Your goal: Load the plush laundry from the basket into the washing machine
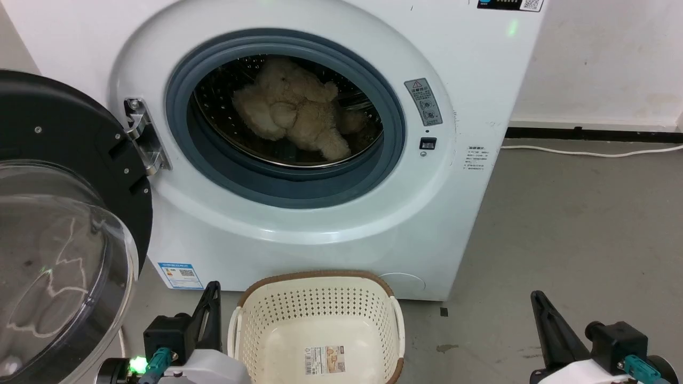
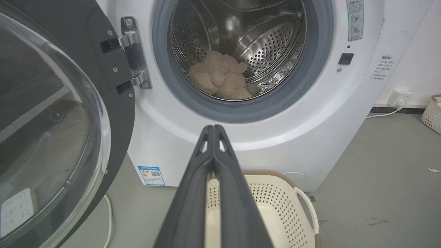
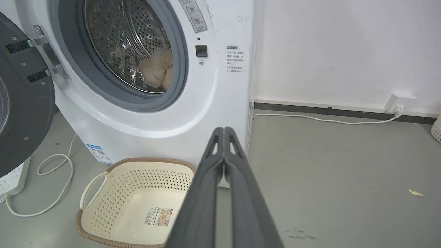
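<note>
The fluffy cream-beige plush laundry (image 1: 296,109) lies inside the steel drum of the white washing machine (image 1: 299,224), whose black-rimmed clear door (image 1: 58,229) hangs open to the left. The plush (image 2: 220,76) rests low in the drum (image 3: 156,70). On the floor before the washer stands the cream basket (image 1: 320,330), holding nothing but its paper label (image 1: 324,359). My left gripper (image 2: 213,129) is shut beside the basket's left rim, nothing in it. My right gripper (image 3: 224,131) is shut over bare floor to the basket's right.
A white cable (image 3: 320,119) runs along the wall base to a socket (image 3: 399,100). A power strip (image 3: 12,175) and looped cord (image 3: 55,179) lie on the floor under the open door. Another perforated basket (image 2: 432,115) stands at the far right. Grey floor stretches right of the washer.
</note>
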`<state>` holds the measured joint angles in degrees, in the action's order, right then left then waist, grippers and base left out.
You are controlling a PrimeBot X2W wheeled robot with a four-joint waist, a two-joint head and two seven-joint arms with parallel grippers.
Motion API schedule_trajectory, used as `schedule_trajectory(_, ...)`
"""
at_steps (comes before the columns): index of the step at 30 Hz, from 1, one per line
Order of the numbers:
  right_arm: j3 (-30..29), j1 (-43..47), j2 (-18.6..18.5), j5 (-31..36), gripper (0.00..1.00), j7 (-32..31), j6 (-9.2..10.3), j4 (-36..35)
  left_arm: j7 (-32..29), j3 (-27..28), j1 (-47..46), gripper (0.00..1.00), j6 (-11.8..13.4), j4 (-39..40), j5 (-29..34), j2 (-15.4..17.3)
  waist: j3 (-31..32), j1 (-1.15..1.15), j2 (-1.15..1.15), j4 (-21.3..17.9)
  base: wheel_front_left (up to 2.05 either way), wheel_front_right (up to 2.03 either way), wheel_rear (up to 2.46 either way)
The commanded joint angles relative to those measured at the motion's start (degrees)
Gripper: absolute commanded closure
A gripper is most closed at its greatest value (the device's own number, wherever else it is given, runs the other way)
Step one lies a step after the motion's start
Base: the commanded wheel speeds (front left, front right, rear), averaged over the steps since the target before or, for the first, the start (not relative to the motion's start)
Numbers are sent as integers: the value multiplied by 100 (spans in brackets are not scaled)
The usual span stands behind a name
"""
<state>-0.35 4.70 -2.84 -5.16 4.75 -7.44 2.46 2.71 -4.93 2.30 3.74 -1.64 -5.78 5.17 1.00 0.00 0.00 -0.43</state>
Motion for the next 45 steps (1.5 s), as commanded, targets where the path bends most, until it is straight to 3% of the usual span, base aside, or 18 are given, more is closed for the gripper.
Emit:
schedule_trajectory(1,5,-108,-2,61,100,-31,-3,-47,-22,39,-87,100,-62,37,69,-24,-3,0,0,2,0,0,0)
schedule_trajectory(45,31,-422,-3,455,100,-416,-4,-219,-237,432,-211,100,-332,147,510,-202,-87,0,0,37,0,0,0)
